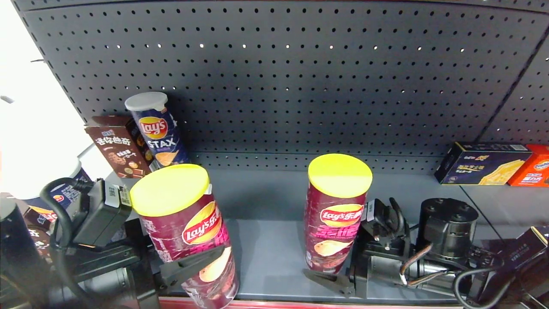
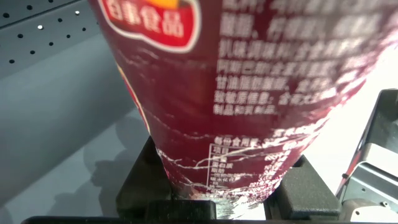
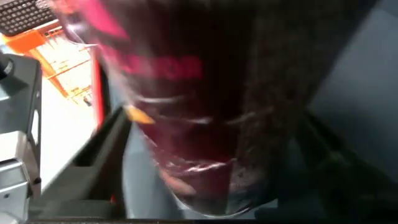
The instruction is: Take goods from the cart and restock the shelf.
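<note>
Two maroon chip cans with yellow lids are at the front of the grey shelf. The left can leans slightly at the shelf's front edge, with my left gripper shut on its lower half. The left wrist view has the same can wedged between the black fingers. The right can stands near the middle of the shelf, and my right gripper is open around its base. In the right wrist view this can sits between the two dark fingers.
A blue chip can and a brown cookie box lean at the back left of the shelf. A dark blue box and an orange box lie at the back right. The perforated back panel closes the rear. Open shelf lies between the two maroon cans.
</note>
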{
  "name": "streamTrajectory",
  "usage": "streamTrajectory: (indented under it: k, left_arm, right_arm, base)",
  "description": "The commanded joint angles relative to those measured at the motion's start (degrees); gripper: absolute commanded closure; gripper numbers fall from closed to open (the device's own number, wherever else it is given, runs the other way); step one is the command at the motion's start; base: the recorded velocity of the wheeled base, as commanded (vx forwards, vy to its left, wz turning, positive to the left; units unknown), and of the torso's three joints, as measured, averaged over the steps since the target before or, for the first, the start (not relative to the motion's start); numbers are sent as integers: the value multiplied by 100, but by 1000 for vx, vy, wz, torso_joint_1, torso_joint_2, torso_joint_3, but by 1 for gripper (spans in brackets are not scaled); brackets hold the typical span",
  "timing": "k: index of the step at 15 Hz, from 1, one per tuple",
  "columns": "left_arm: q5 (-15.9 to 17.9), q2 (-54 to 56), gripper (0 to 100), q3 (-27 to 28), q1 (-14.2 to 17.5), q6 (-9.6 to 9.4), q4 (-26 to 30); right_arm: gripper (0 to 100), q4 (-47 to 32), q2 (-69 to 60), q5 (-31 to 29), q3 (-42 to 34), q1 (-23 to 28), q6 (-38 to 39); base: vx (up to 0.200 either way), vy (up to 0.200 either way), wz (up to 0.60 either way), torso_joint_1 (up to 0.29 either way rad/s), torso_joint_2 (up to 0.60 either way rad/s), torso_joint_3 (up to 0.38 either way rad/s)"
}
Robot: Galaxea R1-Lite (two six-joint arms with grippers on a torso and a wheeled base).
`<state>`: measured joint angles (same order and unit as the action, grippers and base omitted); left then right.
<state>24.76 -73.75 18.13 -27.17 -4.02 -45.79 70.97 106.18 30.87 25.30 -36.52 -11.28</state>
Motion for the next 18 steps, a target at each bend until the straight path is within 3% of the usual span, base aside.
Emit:
streamTrajectory:
  k: [1, 10, 13, 15, 17, 18]
  left_arm:
    - [3, 1, 100, -2, -7, -2, 0]
    - [3, 1, 100, -2, -7, -2, 0]
    - [3, 10, 100, -2, -7, -2, 0]
    - [3, 19, 100, -2, -7, -2, 0]
    - [3, 80, 100, -2, 1, 7, 0]
    - [3, 80, 100, 7, 1, 7, 0]
  right_arm:
    - [0, 31, -168, 7, -130, -4, -6]
    - [0, -49, -2383, -151, -1123, 295, -24]
    - [0, -57, -3174, -142, -1457, 752, -24]
    - [0, -136, -3789, -239, -1703, 1358, -24]
    - [0, -550, -4606, -784, -1809, 1815, -24]
    - [0, -1253, -5389, -1311, -1879, 1921, -15]
  base:
    - [0, 0, 0, 0, 0, 0]
    - [0, 0, 0, 0, 0, 0]
    - [0, 0, 0, 0, 0, 0]
    - [0, 0, 0, 0, 0, 0]
    - [0, 0, 0, 0, 0, 0]
    - [0, 0, 0, 0, 0, 0]
